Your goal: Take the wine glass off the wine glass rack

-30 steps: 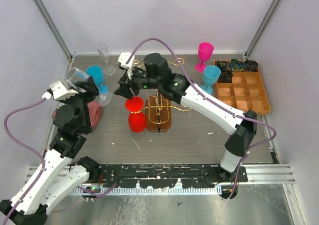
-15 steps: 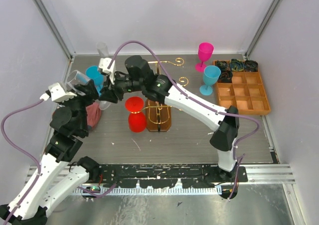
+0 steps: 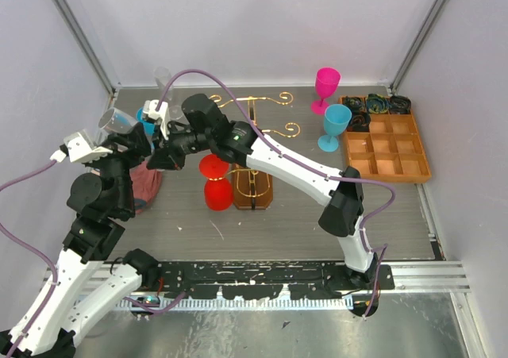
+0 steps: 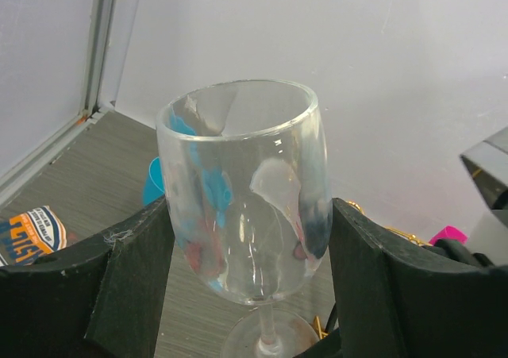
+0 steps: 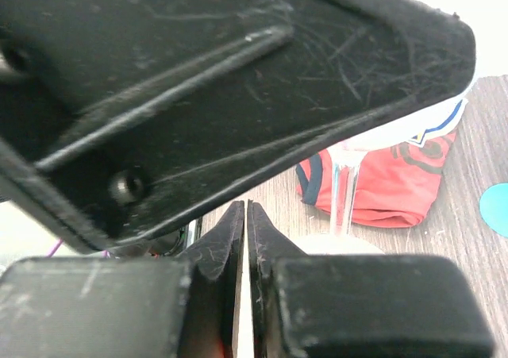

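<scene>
The gold wire wine glass rack (image 3: 254, 179) stands mid-table on its brown base, with scrolled arms reaching back. A red wine glass (image 3: 215, 182) sits upside down against the rack's left side. My left gripper (image 3: 127, 140) grips the bowl of a clear wine glass (image 3: 117, 121) and holds it tilted above the table at the left. In the left wrist view the glass (image 4: 238, 191) sits between both fingers (image 4: 131, 286). My right gripper (image 3: 163, 155) reaches across, shut and empty, right next to the left gripper. The right wrist view shows its jaws together (image 5: 246, 239) and the glass stem (image 5: 345, 191).
A red cloth (image 3: 144, 182) lies under the left gripper. A blue glass (image 3: 149, 116) and a clear glass (image 3: 164, 80) stand at the back left. A pink glass (image 3: 325, 84) and a blue glass (image 3: 335, 124) stand at the back right, beside an orange compartment tray (image 3: 389, 148).
My right arm has swung left from beside the rack to the left gripper. The left gripper has shifted slightly left, still holding the clear glass.
</scene>
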You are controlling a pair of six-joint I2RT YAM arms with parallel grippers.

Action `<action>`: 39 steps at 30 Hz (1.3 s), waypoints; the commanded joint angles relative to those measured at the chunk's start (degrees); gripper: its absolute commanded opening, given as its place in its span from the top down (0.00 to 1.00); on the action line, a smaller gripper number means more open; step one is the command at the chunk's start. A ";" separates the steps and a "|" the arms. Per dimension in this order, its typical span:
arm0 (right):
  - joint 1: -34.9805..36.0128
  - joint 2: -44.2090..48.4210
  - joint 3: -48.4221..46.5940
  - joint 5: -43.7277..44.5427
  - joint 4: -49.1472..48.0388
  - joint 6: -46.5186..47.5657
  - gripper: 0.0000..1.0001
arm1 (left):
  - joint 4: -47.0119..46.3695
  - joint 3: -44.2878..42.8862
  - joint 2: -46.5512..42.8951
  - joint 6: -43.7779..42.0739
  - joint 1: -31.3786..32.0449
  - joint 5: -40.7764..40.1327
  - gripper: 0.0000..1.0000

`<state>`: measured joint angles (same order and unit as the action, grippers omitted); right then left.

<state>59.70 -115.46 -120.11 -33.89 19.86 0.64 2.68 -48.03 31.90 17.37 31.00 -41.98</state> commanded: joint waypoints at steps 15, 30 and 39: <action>0.29 -1.50 -5.19 11.14 -2.18 0.16 0.89 | 4.27 -4.82 -2.20 4.86 -0.06 3.34 0.43; -1.03 -1.33 -6.08 13.41 -2.06 1.65 0.88 | 6.54 -4.36 -3.22 4.35 -0.06 1.99 0.43; -0.13 11.68 -4.13 10.28 10.70 3.55 0.86 | 4.14 -0.38 1.08 -0.94 -0.07 -1.55 0.43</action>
<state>58.87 -115.92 -123.22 -22.94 23.31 1.61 10.33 -50.04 31.29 19.51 31.00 -41.32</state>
